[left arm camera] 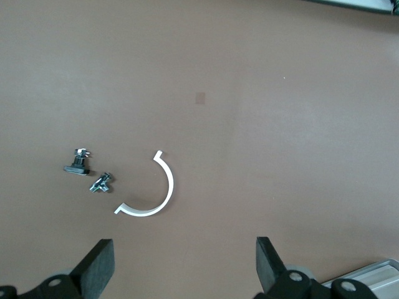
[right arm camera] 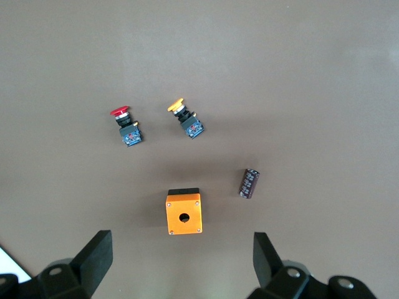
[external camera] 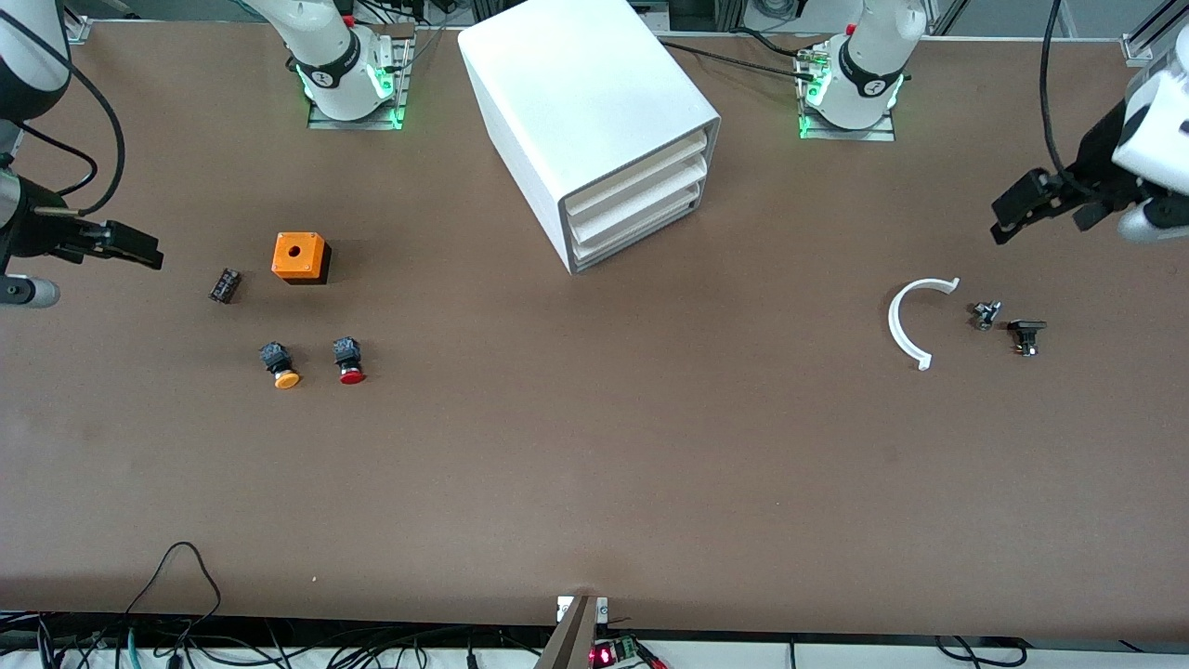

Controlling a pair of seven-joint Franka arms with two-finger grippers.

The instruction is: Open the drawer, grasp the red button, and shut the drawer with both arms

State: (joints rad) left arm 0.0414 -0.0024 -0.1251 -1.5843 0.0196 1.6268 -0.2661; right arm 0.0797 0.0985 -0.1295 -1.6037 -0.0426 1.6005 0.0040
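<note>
The white cabinet point(external camera: 576, 93) stands mid-table near the robots' bases, its three cream-fronted drawers point(external camera: 641, 204) all shut. The red-capped button point(external camera: 351, 360) lies on the table toward the right arm's end, beside the orange-capped button point(external camera: 280, 364); it also shows in the right wrist view point(right arm camera: 126, 126). My right gripper point(external camera: 139, 246) hangs open and empty over the right arm's end of the table; in its wrist view point(right arm camera: 181, 258) it is high above the orange cube point(right arm camera: 183, 213). My left gripper point(external camera: 1017, 209) hangs open and empty over the left arm's end, also seen in its wrist view point(left arm camera: 185, 261).
The orange cube with a hole point(external camera: 300, 256) and a small dark cylinder point(external camera: 224, 284) lie farther from the front camera than the buttons. A white C-shaped ring point(external camera: 906, 321) and two small metal parts point(external camera: 986, 314) point(external camera: 1026, 334) lie under the left gripper's area.
</note>
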